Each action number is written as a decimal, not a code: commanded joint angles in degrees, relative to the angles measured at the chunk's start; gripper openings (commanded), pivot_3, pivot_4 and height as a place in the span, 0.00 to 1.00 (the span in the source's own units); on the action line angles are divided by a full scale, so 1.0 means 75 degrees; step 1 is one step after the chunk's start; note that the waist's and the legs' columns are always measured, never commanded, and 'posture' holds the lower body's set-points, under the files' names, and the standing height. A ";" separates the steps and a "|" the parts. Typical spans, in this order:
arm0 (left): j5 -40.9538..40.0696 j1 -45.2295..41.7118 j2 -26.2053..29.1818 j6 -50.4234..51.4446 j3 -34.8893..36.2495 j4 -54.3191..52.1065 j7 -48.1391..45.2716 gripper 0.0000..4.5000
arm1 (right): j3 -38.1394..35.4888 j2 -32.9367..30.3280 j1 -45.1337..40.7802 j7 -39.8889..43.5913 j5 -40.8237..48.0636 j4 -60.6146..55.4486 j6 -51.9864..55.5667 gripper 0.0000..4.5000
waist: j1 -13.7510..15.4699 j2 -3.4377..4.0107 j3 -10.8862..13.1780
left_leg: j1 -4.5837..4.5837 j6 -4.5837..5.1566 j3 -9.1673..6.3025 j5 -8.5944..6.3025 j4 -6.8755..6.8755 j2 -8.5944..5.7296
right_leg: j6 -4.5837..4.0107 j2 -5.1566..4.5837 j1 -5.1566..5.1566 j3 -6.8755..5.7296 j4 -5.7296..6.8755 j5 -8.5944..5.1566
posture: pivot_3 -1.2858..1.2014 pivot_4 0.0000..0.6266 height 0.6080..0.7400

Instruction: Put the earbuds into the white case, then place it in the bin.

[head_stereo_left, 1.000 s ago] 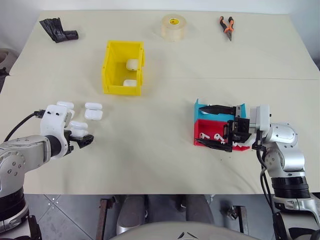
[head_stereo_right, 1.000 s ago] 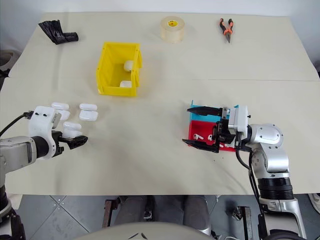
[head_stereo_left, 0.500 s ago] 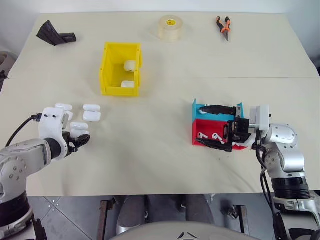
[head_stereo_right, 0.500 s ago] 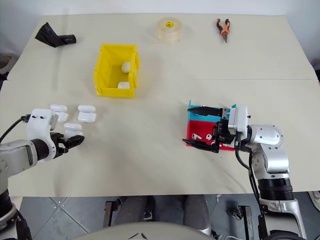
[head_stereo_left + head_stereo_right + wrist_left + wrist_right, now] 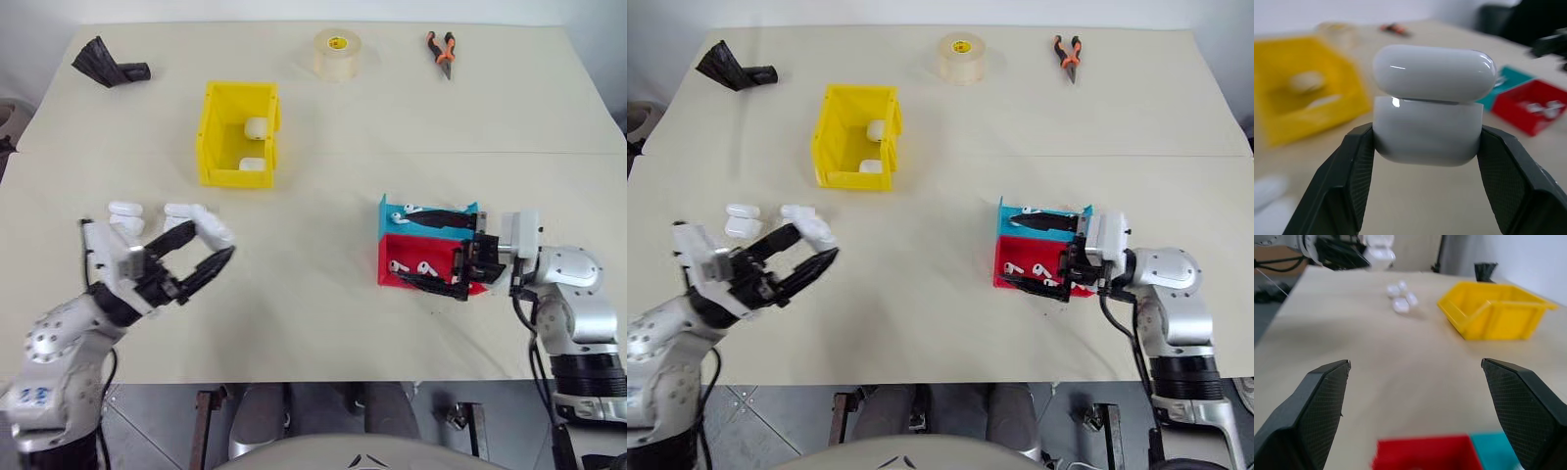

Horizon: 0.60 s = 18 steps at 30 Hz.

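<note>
Two black fingers of the left gripper (image 5: 1420,161) pinch a glossy white rounded earbud case (image 5: 1429,105) above the table, lid ajar, likely to receive tiny white earbuds (image 5: 411,266) from the red tray (image 5: 392,257), where the right gripper (image 5: 441,247) waits spread wide.

The bin (image 5: 238,134) lies behind two spare cases (image 5: 125,211), trays (image 5: 427,247) to the right

A wide bare stretch of counter (image 5: 304,255) lies open between the left tool (image 5: 211,245) and the red tray (image 5: 416,264). The yellow bin (image 5: 238,134) stands beyond it, open-topped. Spare cases (image 5: 125,211) lie just beside the left tool. The right tool (image 5: 431,247) stands spread over both trays.
</note>
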 commanded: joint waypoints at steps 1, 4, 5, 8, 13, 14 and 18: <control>0.0200 -0.0575 -0.0458 -0.1216 -0.0935 0.0451 -0.0682 0.61 | -0.0741 -0.0367 0.0395 -0.0211 0.0064 -0.0242 -0.0064 1.00 | 0.0025 0.0000 0.0000 | -0.0001 0.0002 0.0001 -0.0001 0.0000 0.0001 | 0.0000 0.0001 -0.0001 0.0000 0.0001 0.0000 | 0.52 0.24 1.00; 0.0441 -0.1250 -0.1042 -0.1951 -0.1740 0.1353 -0.1087 0.61 | -0.1342 -0.0627 0.1089 -0.0462 0.0040 -0.0550 -0.0083 1.00 | 0.0036 -0.0002 0.0000 | -0.0003 0.0004 0.0004 -0.0002 0.0000 0.0000 | 0.0004 0.0001 -0.0001 -0.0001 -0.0002 0.0002 | 0.52 0.24 1.00; 0.0496 -0.1414 -0.1202 -0.2174 -0.1912 0.1606 -0.1185 0.61 | -0.1538 -0.0689 0.1323 -0.0551 0.0063 -0.0670 -0.0051 1.00 | 0.0045 -0.0001 -0.0001 | -0.0003 0.0005 0.0005 -0.0002 0.0001 0.0000 | 0.0004 0.0001 -0.0001 -0.0001 -0.0002 0.0002 | 0.52 0.24 1.00; 0.0798 -0.2038 -0.1820 -0.2984 -0.2521 0.2569 -0.1497 0.61 | -0.2412 -0.0826 0.2382 -0.0731 0.0035 -0.0963 -0.0076 1.00 | 0.0096 -0.0003 0.0000 | -0.0002 0.0009 0.0007 0.0000 0.0001 0.0000 | 0.0008 0.0002 0.0001 0.0001 -0.0003 0.0004 | 0.52 0.24 1.00; 0.0833 -0.2554 -0.2516 -0.3784 -0.3293 0.3539 -0.2227 0.61 | -0.3792 -0.0909 0.4198 -0.1073 -0.0322 -0.1367 -0.0056 1.00 | 0.0060 -0.0010 -0.0001 | -0.0006 0.0026 0.0010 -0.0006 0.0006 -0.0004 | 0.0026 0.0001 0.0014 0.0003 -0.0030 0.0014 | 0.52 0.24 1.00; 0.0771 -0.2600 -0.2570 -0.3782 -0.3335 0.3642 -0.2290 0.61 | -0.3897 -0.0967 0.4427 -0.1203 -0.0572 -0.1464 -0.0060 1.00 | 0.0030 -0.0010 -0.0001 | -0.0005 0.0029 0.0011 -0.0008 0.0006 -0.0004 | 0.0027 0.0001 0.0014 0.0006 -0.0031 0.0014 | 0.52 0.24 1.00; 0.0570 -0.2764 -0.2514 -0.3697 -0.3296 0.3876 -0.2518 0.61 | -0.3913 -0.1546 0.5106 -0.1691 -0.1166 -0.2209 0.1158 1.00 | -0.0041 -0.0007 -0.0002 | 0.0012 0.0033 0.0023 -0.0010 0.0006 0.0001 | 0.0026 0.0002 0.0014 0.0026 -0.0027 0.0014 | 0.52 0.24 1.00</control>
